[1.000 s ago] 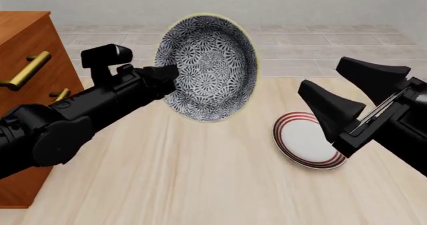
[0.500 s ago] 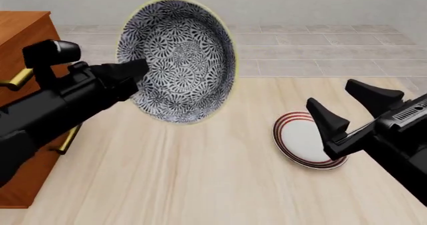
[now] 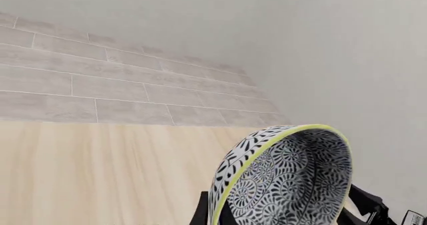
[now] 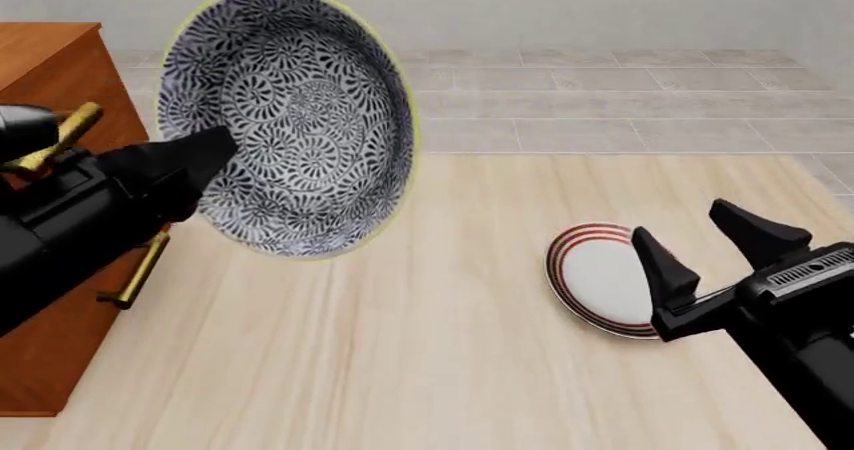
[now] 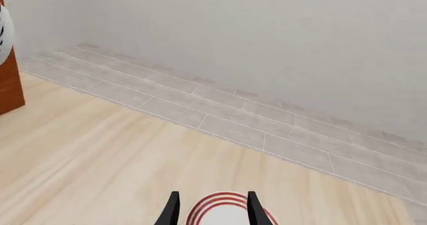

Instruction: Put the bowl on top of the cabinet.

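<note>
Standing at the desk's left edge was the cabinet (image 4: 47, 70); just beside it the left end effector (image 4: 200, 165) gripped the bowl (image 4: 287, 120) by its rim, tilted on edge in the air. Near the right edge, the right end effector (image 4: 721, 250) gaped wide over the red-ringed plate (image 4: 601, 280).

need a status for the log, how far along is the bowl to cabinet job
Done: the bowl is off the table, pinched at its rim by the left gripper and tipped on edge. In hand: it hangs in the air just beside the cabinet, near the level of its top. Left: carry it over the cabinet top, level it, set it down, release. The right gripper is open and idle by the plate.
</note>
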`<state>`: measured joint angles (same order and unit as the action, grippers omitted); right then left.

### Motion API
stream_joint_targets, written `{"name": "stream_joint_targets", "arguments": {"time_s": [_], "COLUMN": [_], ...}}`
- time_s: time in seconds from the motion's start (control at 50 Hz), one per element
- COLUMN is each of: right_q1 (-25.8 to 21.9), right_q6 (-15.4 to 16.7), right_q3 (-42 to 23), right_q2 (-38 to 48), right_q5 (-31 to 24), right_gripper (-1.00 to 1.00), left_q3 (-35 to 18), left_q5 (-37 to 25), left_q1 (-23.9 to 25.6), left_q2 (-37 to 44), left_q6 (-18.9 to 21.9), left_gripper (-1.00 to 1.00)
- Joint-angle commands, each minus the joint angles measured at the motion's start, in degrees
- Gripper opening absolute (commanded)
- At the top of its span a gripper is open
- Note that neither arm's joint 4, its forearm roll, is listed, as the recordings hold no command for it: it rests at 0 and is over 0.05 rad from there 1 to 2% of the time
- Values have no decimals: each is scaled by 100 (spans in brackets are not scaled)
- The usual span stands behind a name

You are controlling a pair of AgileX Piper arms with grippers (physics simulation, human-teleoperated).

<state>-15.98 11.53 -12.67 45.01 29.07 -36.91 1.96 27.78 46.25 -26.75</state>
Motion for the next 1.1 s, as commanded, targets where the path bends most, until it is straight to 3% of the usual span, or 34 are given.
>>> {"name": "stream_joint_targets", "arguments": {"time_s": [0.02,0.2,0.84,0.86,0.88,1.1], "right_q1": [162,184,148,144,142,128], "right_q6": [-73,-123,-121,-119,-124,-143], "right_q3": [284,344,382,382,382,383], "right_q2": [199,178,310,303,304,293], "right_q5": [520,594,709,699,703,703], "right_gripper": [100,100,100,100,100,100], "left_q3": [-2,-93,59,-199,53,-27], "left_q5": [-299,-523,-312,-1502,-356,-373], "left_q1": [-153,-192,-251,-242,-231,-296], "left_q2": [-535,-774,-662,-641,-635,-609], "left_q6": [-21,-19,-75,-302,-71,-25], "left_gripper": [-100,-100,-100,-100,-100,-100]}}
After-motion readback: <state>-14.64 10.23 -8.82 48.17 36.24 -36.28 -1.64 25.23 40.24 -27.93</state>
